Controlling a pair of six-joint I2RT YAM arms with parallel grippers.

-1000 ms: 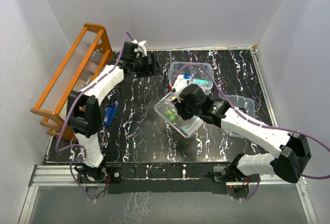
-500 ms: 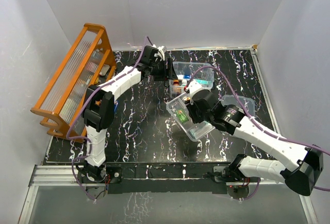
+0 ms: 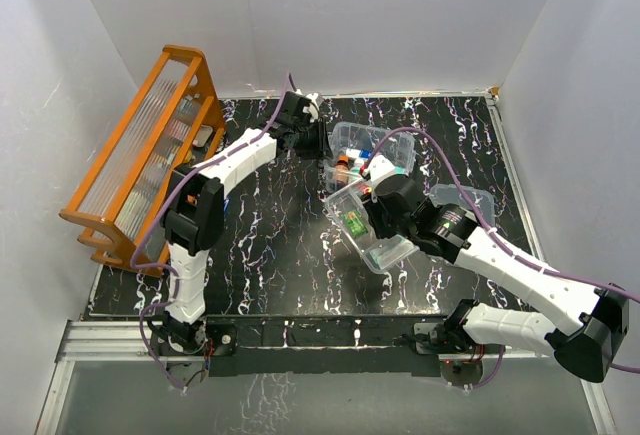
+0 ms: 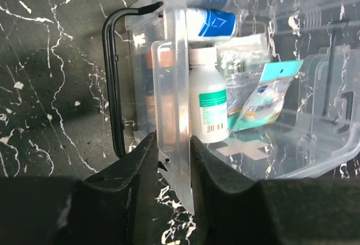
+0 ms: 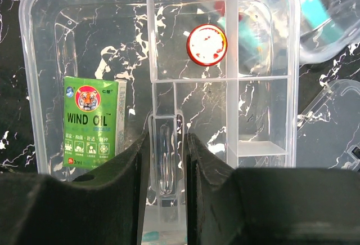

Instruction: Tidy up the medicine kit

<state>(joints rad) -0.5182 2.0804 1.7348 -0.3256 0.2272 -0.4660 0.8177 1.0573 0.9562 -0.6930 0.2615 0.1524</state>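
Observation:
The medicine kit [image 3: 375, 147], a clear box, stands at the back middle of the table and holds a white bottle [image 4: 208, 104], a blue-and-white tube [image 4: 212, 22] and a sachet [image 4: 264, 96]. My left gripper [image 3: 318, 140] is shut on the kit's left end wall [image 4: 173, 115], beside a black wire handle [image 4: 112, 81]. My right gripper [image 3: 370, 215] is shut on the centre grip [image 5: 167, 155] of a shallow divided tray [image 3: 352, 230] just in front of the kit. The tray carries a green Wind Oil box [image 5: 93, 121] and a red-capped item [image 5: 206, 44]. The kit's clear lid [image 3: 470, 203] lies right of the tray.
An orange wooden rack [image 3: 140, 155] leans along the table's left edge. White walls close the back and both sides. The right forearm [image 3: 500, 260] stretches across the right front of the black marbled table [image 3: 270, 255].
The left arm moved slightly right and down to the kit's left end, and its jaws closed on the wall. The right arm carried the tray slightly right and nearer the kit.

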